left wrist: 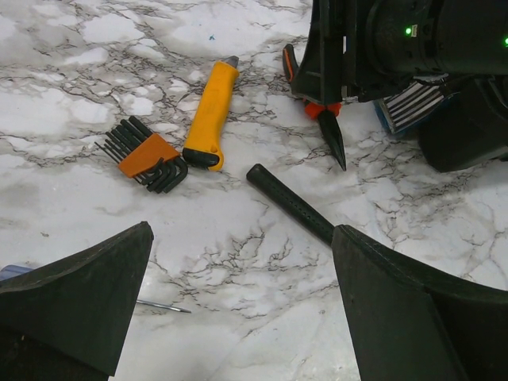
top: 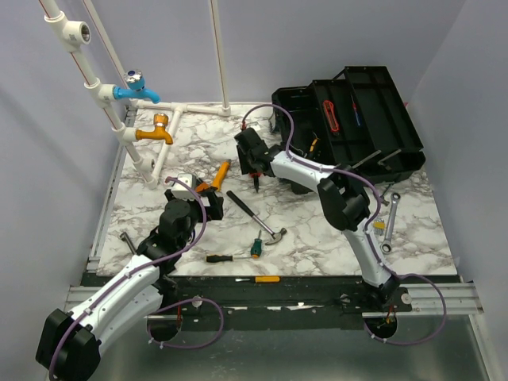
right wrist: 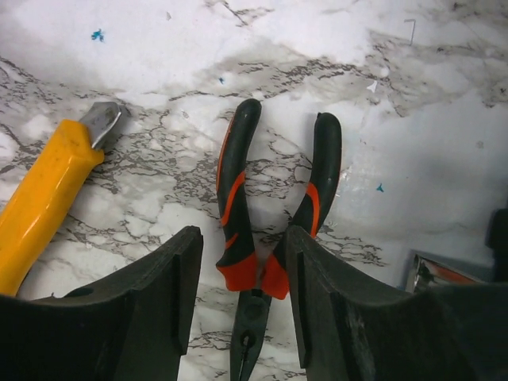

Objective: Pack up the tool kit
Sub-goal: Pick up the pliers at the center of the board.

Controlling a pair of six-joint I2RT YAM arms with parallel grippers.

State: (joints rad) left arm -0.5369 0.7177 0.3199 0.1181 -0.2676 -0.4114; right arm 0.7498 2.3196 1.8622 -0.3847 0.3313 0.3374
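**benchrat:** Starting at the near side: the left gripper point(left wrist: 238, 238) hangs wide open over the marble table point(top: 309, 246) with nothing in it. The hammer point(top: 254, 216) handle runs right past it, and the hex keys point(left wrist: 147, 155) and yellow knife point(left wrist: 208, 119) are just beyond. Is that the arm for the pliers?

**tk_mike:** Nah, the right gripper point(right wrist: 242, 238) is on that. It's straight over the pliers point(right wrist: 232, 190), one finger each side at the pivot end of the handles. Open, not pinched yet I'd say. One finger looks like it's touching a handle, and the other has a sliver of marble showing beside it.

**benchrat:** Lined up okay?

**tk_mike:** Looks right to me. The pliers' long axis runs straight out from the wrist, handles away and nose back under it, so the fingers cross it square. I reckon all that's left is the squeeze.

**benchrat:** And then where?

**tk_mike:** The toolbox point(top: 389, 111) sits open at the far right corner, close by the pliers, farther back and to the right. That's the right arm's own side, so my guess is it carries them over itself.
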